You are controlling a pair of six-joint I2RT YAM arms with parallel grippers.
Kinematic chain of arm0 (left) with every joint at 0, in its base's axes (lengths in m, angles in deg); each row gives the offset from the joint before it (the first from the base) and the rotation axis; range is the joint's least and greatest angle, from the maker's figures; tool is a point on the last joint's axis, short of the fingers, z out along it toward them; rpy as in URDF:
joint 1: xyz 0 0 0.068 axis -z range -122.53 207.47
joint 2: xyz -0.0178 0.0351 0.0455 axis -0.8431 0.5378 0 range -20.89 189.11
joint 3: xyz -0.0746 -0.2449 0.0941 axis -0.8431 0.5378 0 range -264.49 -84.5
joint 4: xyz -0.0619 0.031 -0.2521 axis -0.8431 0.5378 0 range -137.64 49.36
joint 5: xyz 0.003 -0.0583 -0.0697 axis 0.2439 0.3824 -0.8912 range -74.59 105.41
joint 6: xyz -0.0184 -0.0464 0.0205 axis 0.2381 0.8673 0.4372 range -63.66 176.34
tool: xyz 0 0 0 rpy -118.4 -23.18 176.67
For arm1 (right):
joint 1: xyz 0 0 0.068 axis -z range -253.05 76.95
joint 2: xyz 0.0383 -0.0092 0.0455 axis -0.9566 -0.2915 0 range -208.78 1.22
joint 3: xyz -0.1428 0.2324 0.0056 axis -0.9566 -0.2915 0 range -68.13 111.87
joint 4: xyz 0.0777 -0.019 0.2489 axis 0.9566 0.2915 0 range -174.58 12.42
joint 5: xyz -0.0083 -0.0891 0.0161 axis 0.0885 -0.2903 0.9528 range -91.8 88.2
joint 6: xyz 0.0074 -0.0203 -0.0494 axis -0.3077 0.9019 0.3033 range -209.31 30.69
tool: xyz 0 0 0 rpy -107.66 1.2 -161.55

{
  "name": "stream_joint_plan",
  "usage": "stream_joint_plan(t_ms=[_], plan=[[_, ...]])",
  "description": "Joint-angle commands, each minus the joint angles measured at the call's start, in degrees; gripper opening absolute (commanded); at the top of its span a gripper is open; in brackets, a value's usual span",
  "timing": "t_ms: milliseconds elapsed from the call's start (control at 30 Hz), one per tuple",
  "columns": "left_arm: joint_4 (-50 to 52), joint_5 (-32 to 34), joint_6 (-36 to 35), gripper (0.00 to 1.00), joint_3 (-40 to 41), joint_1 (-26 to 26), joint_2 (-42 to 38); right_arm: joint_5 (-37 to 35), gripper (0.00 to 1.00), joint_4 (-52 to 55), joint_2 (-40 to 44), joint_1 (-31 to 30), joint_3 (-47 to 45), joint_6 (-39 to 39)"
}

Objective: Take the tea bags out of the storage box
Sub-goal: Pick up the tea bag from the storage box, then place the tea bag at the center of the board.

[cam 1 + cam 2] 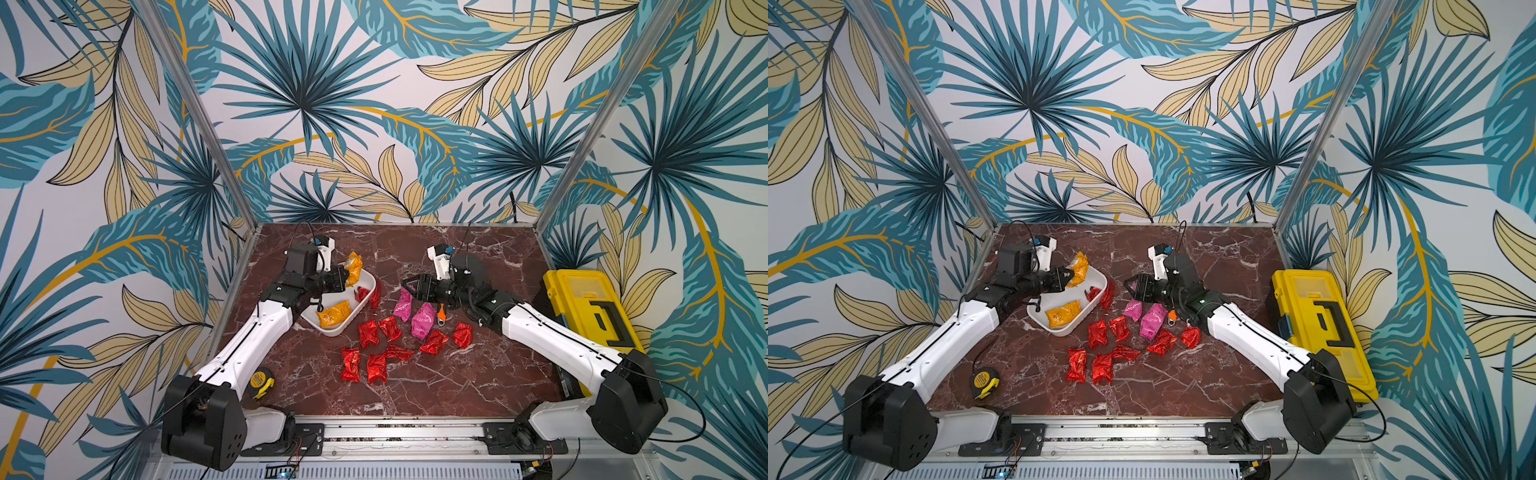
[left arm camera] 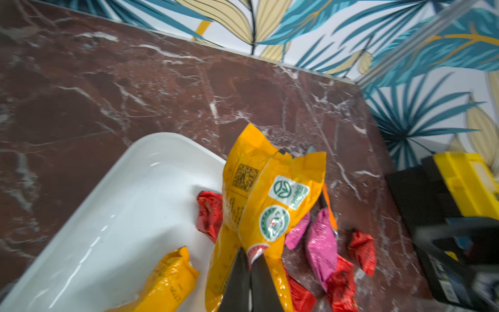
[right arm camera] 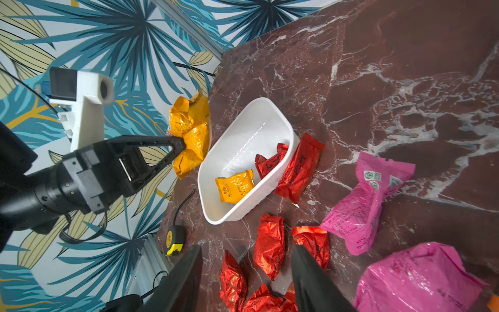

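Tea bags (image 1: pixel 368 332), small crinkly foil packets in red, pink and orange-yellow, mostly lie scattered on the dark red marble-patterned tabletop (image 1: pixel 457 374) just beside the shallow white plastic storage box (image 1: pixel 332 331).

My left gripper (image 2: pixel 250 255) is pinched tight on the middle of one orange-yellow foil packet (image 2: pixel 270 194), held up clear of the box near its far end. Inside the box I see a second orange-yellow packet (image 3: pixel 234 186) lying flat on the floor. There is also a red packet (image 3: pixel 270 163) against the wall, possibly two crumpled together; I can't separate them from here. A further red packet (image 3: pixel 299 167) leans on the outside of that wall. My right gripper (image 3: pixel 245 259) hovers over the loose red ones with its jaws spread and nothing between them.

I expect these to be very light, soft and puffy, with slick foil. A squeeze across the pillowy middle would likely let one squirt out or crush the leaves. The flat sealed seam at either end is the place to grip. For the flat one, I'd come down onto the seam that sits furthest from the wall.
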Motion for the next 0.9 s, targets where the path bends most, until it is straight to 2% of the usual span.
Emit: stream_joint_plan(t_ms=[0, 167, 333, 400, 567, 700, 767, 867], plan=[[-7.16, -11.78, 2.78, 0.00, 4.32, 1.92, -2.72, 4.13, 0.63, -5.25, -0.49, -0.03, -0.37, -4.50], [-8.75, -14.88, -0.32, 0.00, 6.32, 7.53, -3.26, 4.30, 0.72, -5.30, -2.07, -1.25, 1.76, -5.06], [-10.58, -15.70, -1.14, 0.00, 6.75, 10.10, -2.60, 3.84, 0.72, -4.58, -3.87, -2.19, 3.19, -4.98], [-10.18, -15.47, -1.79, 0.00, 6.24, 10.69, -2.12, 3.58, 0.69, -4.46, -4.57, -2.34, 3.45, -5.26], [-7.89, -15.31, -3.51, 0.01, 4.86, 11.35, -0.79, 3.25, 0.43, -4.91, -5.49, -2.40, 3.55, -6.26], [-7.61, -14.19, -3.65, 0.21, 5.01, 11.36, -0.99, 3.10, 0.25, -5.17, -5.41, -2.39, 3.22, -6.54], [-7.94, -13.65, -3.57, 0.39, 5.27, 11.36, -1.43, 2.85, 0.19, -5.51, -5.22, -2.38, 2.78, -6.86], [-7.88, -12.20, -3.29, 0.61, 5.31, 11.34, -2.43, 2.15, 0.13, -4.78, -4.85, -1.69, 2.11, -6.95]])
